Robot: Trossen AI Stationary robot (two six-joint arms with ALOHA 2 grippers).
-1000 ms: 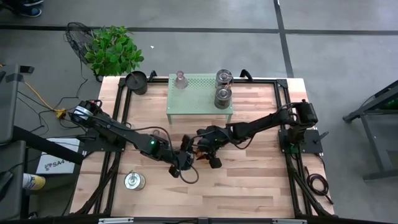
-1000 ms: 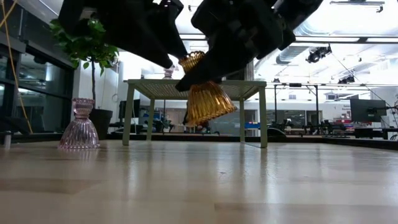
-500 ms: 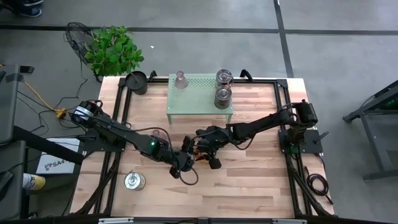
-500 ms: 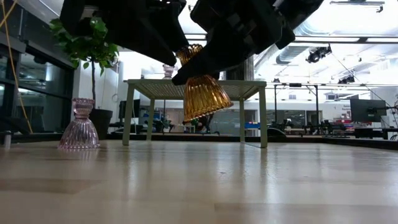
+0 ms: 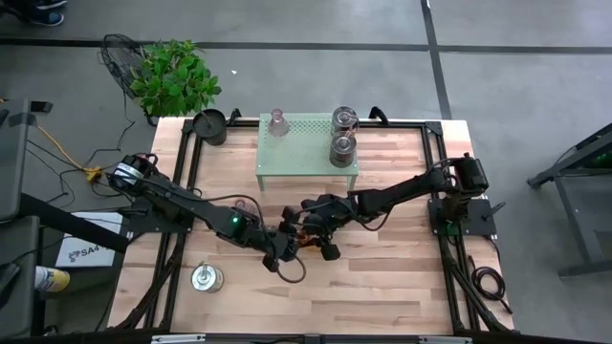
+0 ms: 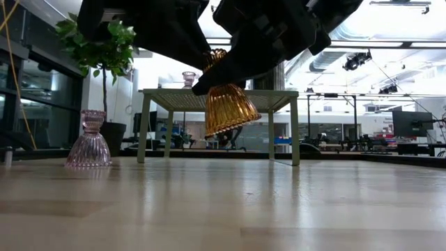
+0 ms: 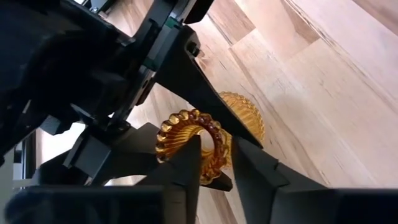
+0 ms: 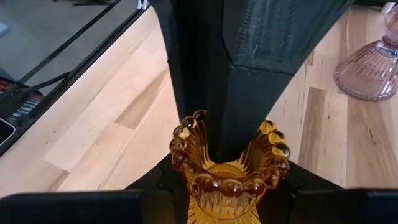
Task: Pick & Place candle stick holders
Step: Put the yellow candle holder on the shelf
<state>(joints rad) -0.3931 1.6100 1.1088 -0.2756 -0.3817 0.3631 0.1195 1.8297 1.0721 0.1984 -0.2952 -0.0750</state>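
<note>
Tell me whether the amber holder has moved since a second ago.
Yes. In the low view the amber holder has risen slightly toward the green stand's top, hanging less tilted.

Left gripper [image 7: 214,163] at six o'clock, dark fingers [image 7: 186,171] pinching the scalloped rim | amber glass candle holder [image 7: 208,140] dead centre, ribbed body tipped toward three o'clock | right gripper [image 7: 193,93] reaching in from ten o'clock, gripping the holder's body | wooden table [image 7: 311,81] behind, one to four o'clock

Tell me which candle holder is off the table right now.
The amber glass holder, held in mid-air between both grippers above the table's middle. The others stand on the table or the green shelf.
</note>
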